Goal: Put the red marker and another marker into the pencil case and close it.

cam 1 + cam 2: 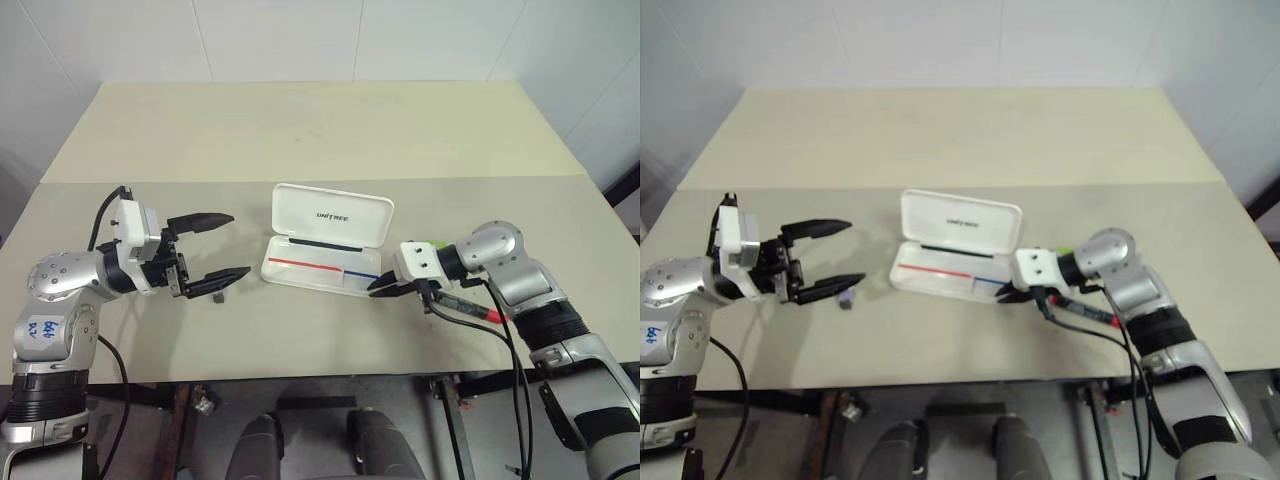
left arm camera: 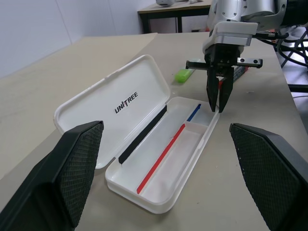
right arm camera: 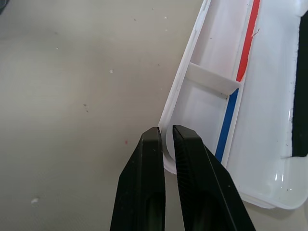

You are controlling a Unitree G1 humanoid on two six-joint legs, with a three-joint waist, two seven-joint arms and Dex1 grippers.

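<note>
The white pencil case point(image 1: 322, 268) lies open mid-table, its UNITREE lid point(image 2: 115, 103) propped up at the back. Inside I see only a red-and-blue stripe and a black strip along the hinge. My right gripper point(image 1: 377, 290) is shut and angled down, its tips right at the rim of the case's right end point(image 3: 166, 144). The red marker point(image 1: 480, 308) lies on the table under my right forearm, its red end toward the right. The green cap of another marker point(image 1: 437, 243) peeks out behind my right wrist, near the case's right end point(image 2: 183, 75). My left gripper point(image 1: 240, 244) hovers open left of the case, holding nothing.
A small grey-blue bit point(image 1: 847, 300) lies on the table under my left gripper. The beige table point(image 1: 320, 140) has a seam across its middle, and its front edge runs just below both arms. Black cables point(image 1: 515, 360) hang from my right arm.
</note>
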